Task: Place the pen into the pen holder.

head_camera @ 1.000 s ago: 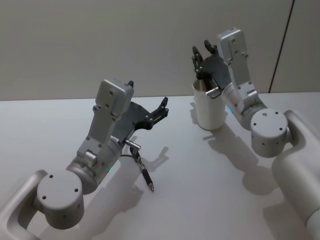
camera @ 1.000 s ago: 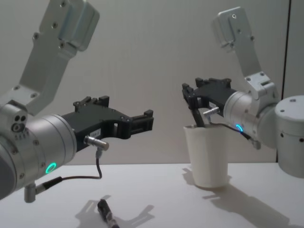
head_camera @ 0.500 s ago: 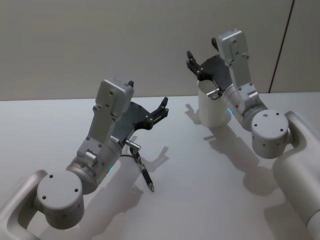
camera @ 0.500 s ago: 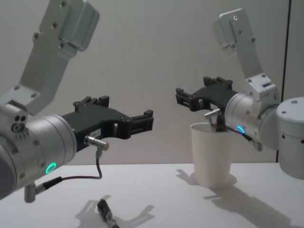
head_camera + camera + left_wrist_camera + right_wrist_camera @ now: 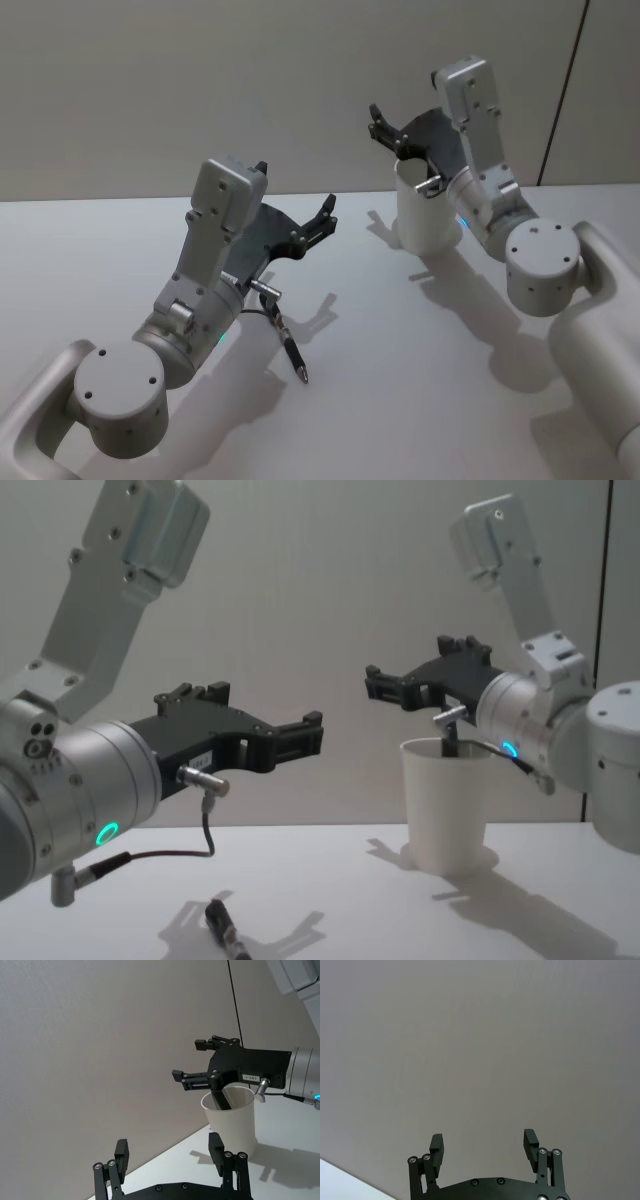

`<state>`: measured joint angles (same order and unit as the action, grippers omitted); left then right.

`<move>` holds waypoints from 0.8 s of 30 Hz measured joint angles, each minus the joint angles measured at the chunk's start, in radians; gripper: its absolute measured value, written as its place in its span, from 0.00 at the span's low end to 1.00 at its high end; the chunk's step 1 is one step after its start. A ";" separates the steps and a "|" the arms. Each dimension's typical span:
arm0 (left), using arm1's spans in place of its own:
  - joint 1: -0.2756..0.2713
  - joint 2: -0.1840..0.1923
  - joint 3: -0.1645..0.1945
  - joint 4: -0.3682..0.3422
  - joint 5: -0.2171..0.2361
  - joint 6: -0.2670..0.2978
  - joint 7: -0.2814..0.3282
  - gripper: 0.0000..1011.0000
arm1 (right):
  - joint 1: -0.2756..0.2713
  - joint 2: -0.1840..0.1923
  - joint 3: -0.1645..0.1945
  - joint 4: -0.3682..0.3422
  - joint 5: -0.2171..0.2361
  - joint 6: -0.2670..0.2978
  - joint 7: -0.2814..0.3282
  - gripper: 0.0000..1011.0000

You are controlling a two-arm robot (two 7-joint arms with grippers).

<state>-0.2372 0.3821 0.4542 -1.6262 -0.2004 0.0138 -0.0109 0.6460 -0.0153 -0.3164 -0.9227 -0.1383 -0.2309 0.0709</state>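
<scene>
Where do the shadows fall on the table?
Head view: the right arm throws a soft shadow toward the robot and its right; chest view: it stretches right along the table; left wrist view: shadows lie on both sides of the cup.

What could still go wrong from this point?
1. The open right gripper sits just above the pen holder; a sideways swing could clip the dark stick leaning inside and tip the cup.
2. The pen on the table lies near the cable of the hovering left gripper, which might drag it.
</scene>
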 joint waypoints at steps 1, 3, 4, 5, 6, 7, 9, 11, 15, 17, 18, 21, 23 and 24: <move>0.000 0.000 0.000 0.000 0.000 0.000 0.000 0.99 | -0.003 0.002 0.001 -0.009 0.000 0.001 0.003 0.99; 0.000 0.000 0.000 0.000 0.000 0.000 0.000 0.99 | -0.012 0.009 0.006 -0.035 0.004 0.007 0.013 0.99; 0.000 0.000 0.000 0.000 0.000 0.000 0.000 0.99 | -0.020 0.015 0.011 -0.056 0.009 0.010 0.021 0.99; 0.000 0.000 0.000 0.000 0.000 0.000 0.000 0.99 | -0.026 0.020 0.014 -0.071 0.012 0.012 0.025 0.99; 0.000 0.000 0.000 0.000 0.000 0.000 0.000 0.99 | -0.030 0.023 0.017 -0.083 0.017 0.015 0.031 0.99; 0.000 0.000 0.000 0.000 0.000 0.000 0.000 0.99 | -0.035 0.027 0.021 -0.090 0.019 0.016 0.034 0.99; 0.000 0.000 0.000 0.000 0.000 0.000 0.000 0.99 | -0.049 0.043 0.033 -0.129 0.033 0.022 0.053 0.99; 0.000 0.000 0.000 0.000 0.000 0.000 0.000 0.99 | -0.063 0.058 0.046 -0.157 0.046 0.026 0.072 0.99; 0.000 0.000 0.000 0.000 0.000 0.000 0.000 0.99 | -0.086 0.085 0.068 -0.194 0.059 0.033 0.100 0.99; 0.000 0.000 0.000 0.000 0.000 0.000 0.000 0.99 | -0.098 0.100 0.079 -0.208 0.065 0.040 0.120 0.99; 0.000 0.000 0.000 0.000 0.000 0.000 0.000 0.99 | -0.103 0.105 0.083 -0.212 0.067 0.042 0.126 0.99; 0.000 0.000 0.000 0.000 0.000 0.000 0.000 0.99 | -0.122 0.127 0.101 -0.232 0.074 0.056 0.154 0.99; 0.000 0.000 0.000 0.000 0.000 0.000 0.000 0.99 | -0.132 0.138 0.110 -0.242 0.078 0.063 0.167 0.99; 0.000 0.000 0.000 0.000 0.000 0.000 0.000 0.99 | -0.143 0.151 0.120 -0.256 0.081 0.072 0.180 0.99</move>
<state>-0.2372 0.3821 0.4542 -1.6262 -0.2004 0.0138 -0.0109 0.5025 0.1355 -0.1962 -1.1783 -0.0572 -0.1586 0.2508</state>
